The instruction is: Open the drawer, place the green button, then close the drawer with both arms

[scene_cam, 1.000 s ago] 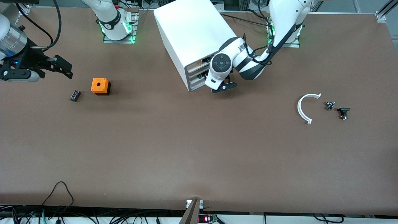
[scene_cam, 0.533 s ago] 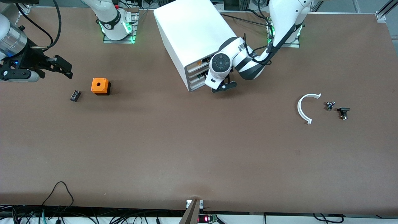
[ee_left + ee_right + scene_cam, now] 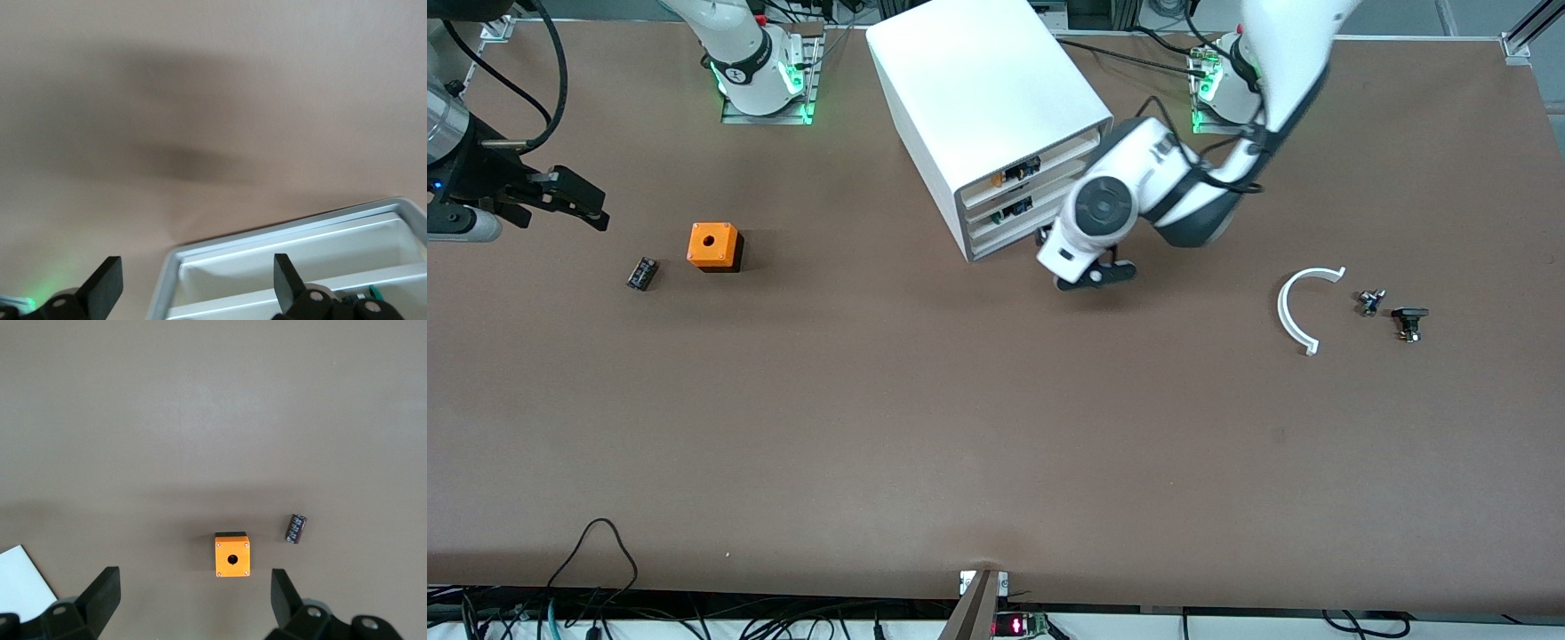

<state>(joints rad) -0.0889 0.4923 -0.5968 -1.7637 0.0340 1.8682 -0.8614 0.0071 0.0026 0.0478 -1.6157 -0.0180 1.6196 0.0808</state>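
**Left gripper spread, moving away from the cabinet front; right gripper spread and waiting aloft.**

Your left gripper is moving up and away from the cabinet front, fingers released and holding nothing; its wrist view shows the white cabinet's front edge and compartments. The drawer looks about flush with the cabinet front. Your right gripper waits over the table's right-arm end, fingers spread, empty, above the orange cube and the small black part. I cannot pick out the button with certainty; small dark parts lie beside a white arc toward the left arm's end. No writing is legible anywhere.
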